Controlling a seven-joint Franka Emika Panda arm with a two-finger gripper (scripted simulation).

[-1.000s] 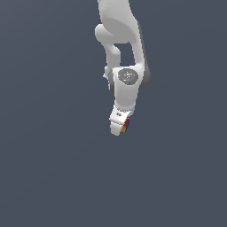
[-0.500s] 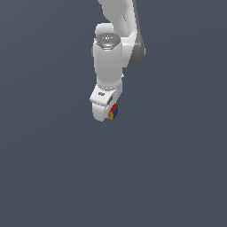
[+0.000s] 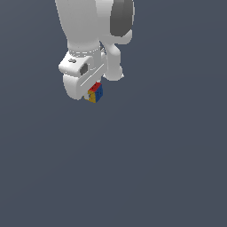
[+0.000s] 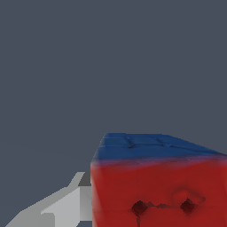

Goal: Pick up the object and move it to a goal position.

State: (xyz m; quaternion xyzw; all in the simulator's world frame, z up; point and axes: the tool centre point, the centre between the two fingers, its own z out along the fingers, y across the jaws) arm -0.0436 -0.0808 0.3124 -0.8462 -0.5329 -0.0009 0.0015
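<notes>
Aloft against plain grey, the white gripper [image 3: 90,94] clamps the small multicoloured cube [image 3: 95,93], red and blue faces showing [image 4: 159,186].

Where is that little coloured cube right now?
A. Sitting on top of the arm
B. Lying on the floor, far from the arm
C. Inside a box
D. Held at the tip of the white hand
D: in the exterior view the cube sits at the tip of the hand, and the wrist view shows its red and blue faces right against a grey finger.
</notes>
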